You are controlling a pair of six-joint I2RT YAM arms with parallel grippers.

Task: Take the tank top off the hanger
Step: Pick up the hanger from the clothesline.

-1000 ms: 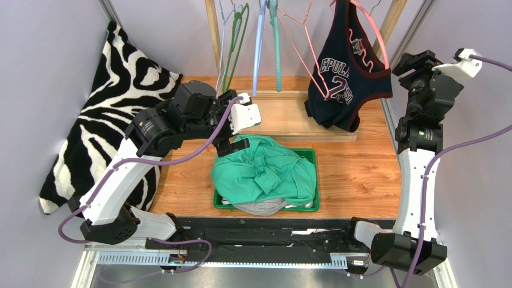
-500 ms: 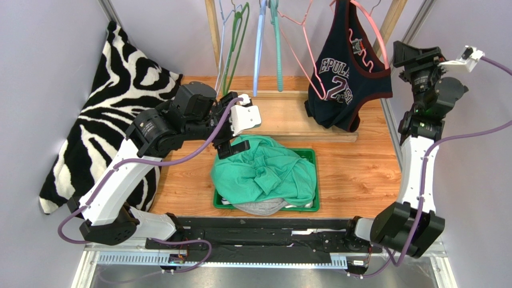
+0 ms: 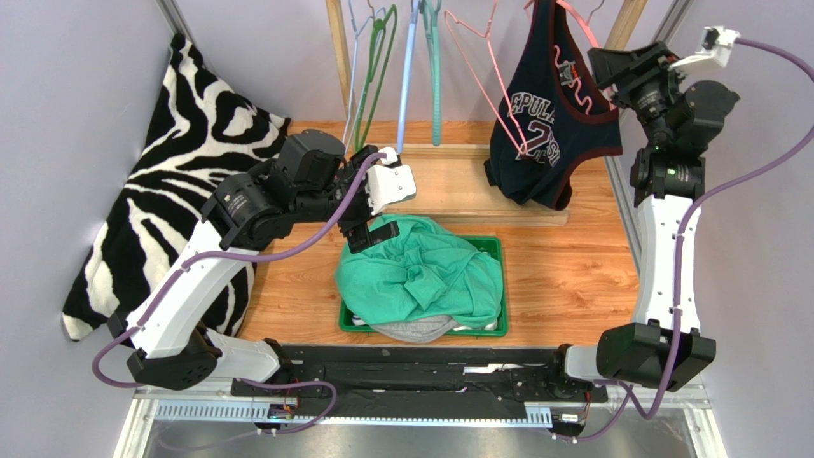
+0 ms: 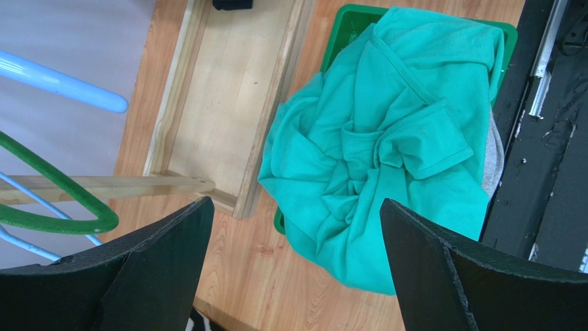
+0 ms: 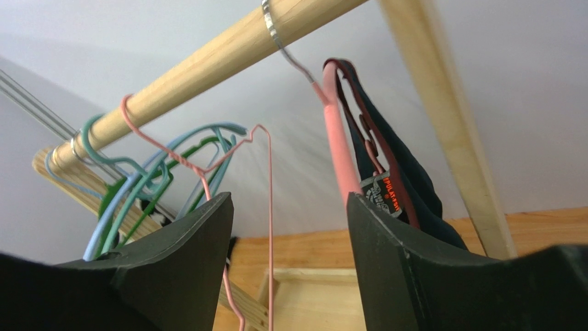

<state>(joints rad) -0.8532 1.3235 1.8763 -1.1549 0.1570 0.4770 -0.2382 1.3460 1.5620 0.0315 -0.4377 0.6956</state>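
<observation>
Navy tank top (image 3: pixel 549 124) on pink hanger (image 5: pixel 338 145), R claw (image 5: pixel 288 207) part-open near it, empty, L claw (image 4: pixel 295 207) wide apart

The navy tank top (image 3: pixel 549 119) carries arched pale lettering across its chest, readable in part as "EPUL", with a large number beginning "2" beneath; folds hide the rest. Its neck label (image 5: pixel 386 195) bears orange print too small to read
</observation>
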